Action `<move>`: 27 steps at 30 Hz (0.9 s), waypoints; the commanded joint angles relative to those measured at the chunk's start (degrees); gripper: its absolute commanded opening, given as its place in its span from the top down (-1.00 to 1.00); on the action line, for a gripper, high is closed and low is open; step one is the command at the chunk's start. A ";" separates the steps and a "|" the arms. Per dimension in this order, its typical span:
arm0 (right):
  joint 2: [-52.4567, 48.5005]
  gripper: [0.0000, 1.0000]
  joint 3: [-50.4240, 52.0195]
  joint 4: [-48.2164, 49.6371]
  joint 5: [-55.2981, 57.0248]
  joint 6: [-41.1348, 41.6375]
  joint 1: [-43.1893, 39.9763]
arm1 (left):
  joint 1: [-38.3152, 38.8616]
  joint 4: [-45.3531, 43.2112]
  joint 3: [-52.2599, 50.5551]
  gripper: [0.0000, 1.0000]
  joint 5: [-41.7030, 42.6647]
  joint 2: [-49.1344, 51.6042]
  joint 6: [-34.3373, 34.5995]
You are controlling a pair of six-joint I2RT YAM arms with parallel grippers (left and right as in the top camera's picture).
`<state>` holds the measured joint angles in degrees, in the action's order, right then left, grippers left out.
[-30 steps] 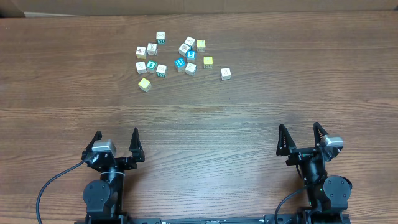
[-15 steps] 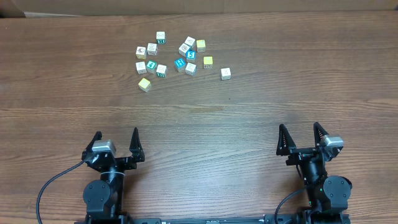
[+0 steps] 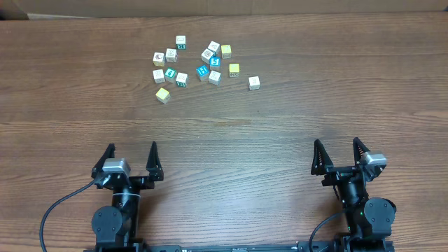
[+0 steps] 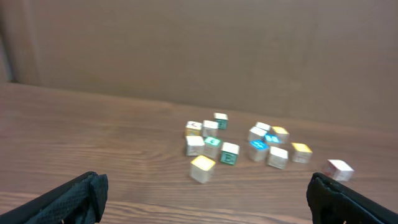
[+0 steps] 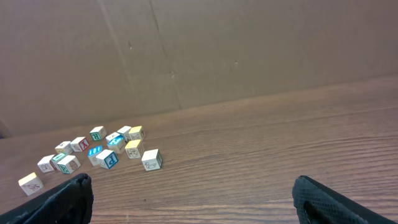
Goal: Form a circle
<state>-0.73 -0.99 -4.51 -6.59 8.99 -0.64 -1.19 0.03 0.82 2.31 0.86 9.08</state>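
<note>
Cubes [image 3: 203, 71] lie in a loose bunch far across the bench [image 3: 280, 133], not in a ring yet, while the left gripper [image 3: 131, 150] and right gripper [image 3: 337, 144] sit wide open and empty near the front, so next one likely has to reach out for a cube.

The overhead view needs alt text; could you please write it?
Small letter cubes, white, teal, blue and yellow, lie scattered on the far part of a wooden table. The left gripper and right gripper stand open and empty at the front.
</note>
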 commanded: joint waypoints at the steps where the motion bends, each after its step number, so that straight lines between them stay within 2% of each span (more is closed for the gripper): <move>1: 0.57 -1.00 0.55 0.28 0.52 0.20 0.31 | -0.39 1.60 4.31 -0.99 5.07 -0.55 3.26; 3: 0.57 -1.00 0.55 0.28 0.52 0.20 0.31 | -0.37 6.27 8.00 -1.00 5.05 -0.55 5.97; 7: 0.57 -1.00 0.55 0.28 0.52 0.20 0.31 | -0.39 17.07 18.01 -0.99 3.85 1.44 6.34; 12: 0.57 -1.00 0.55 0.28 0.52 0.20 0.31 | -0.39 27.50 34.36 -0.99 2.67 12.96 4.20; 16: 0.57 -1.00 0.55 0.28 0.52 0.20 0.31 | -0.37 35.36 51.04 -1.00 4.52 27.78 0.94; 21: 0.57 -1.00 0.55 0.28 0.52 0.20 0.31 | -0.31 46.97 78.71 -0.99 5.29 48.89 -2.12; 24: 0.57 -1.00 0.55 0.28 0.52 0.20 0.31 | -0.28 57.33 99.71 -0.99 5.25 64.76 -4.68; 27: 0.57 -1.00 0.55 0.31 0.52 0.20 0.31 | -0.28 64.54 114.14 -0.99 4.96 76.67 -5.75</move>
<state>-0.64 -0.99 -4.49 -6.59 9.02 -0.64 -1.17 60.69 103.09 6.92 67.11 6.81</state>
